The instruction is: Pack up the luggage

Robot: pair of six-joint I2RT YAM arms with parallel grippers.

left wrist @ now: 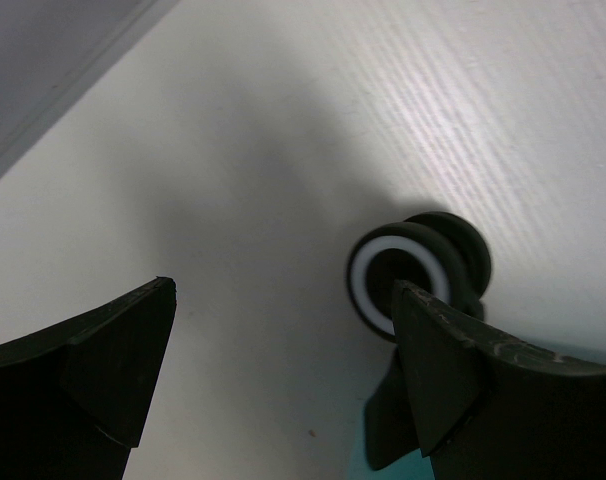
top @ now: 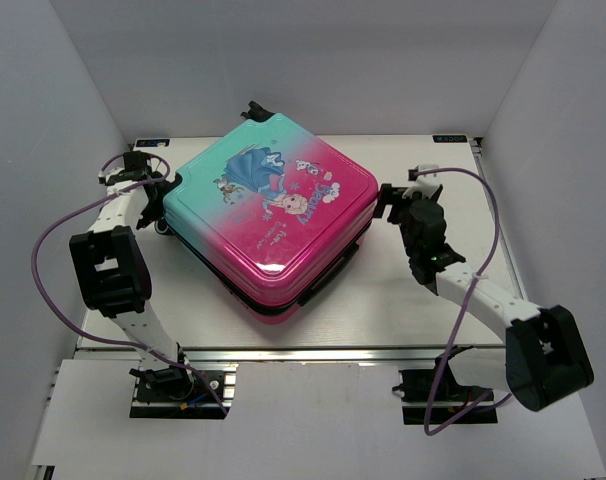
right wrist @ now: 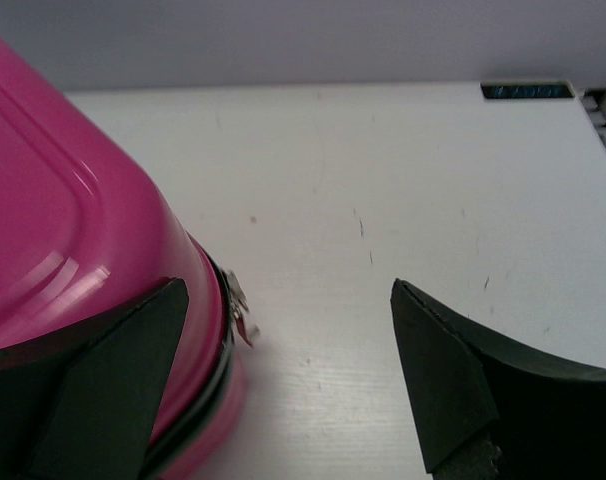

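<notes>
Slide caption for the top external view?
Closed luggage flat on the table, open left gripper at its left corner, open right gripper at its right.

Lettering on the luggage [top: 273, 215] and edge labels [top: 449, 139] is illegible.

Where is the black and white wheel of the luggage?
In the left wrist view, the wheel rests on the table close beside the open left hand; from above, that is the left corner of the luggage.
</notes>
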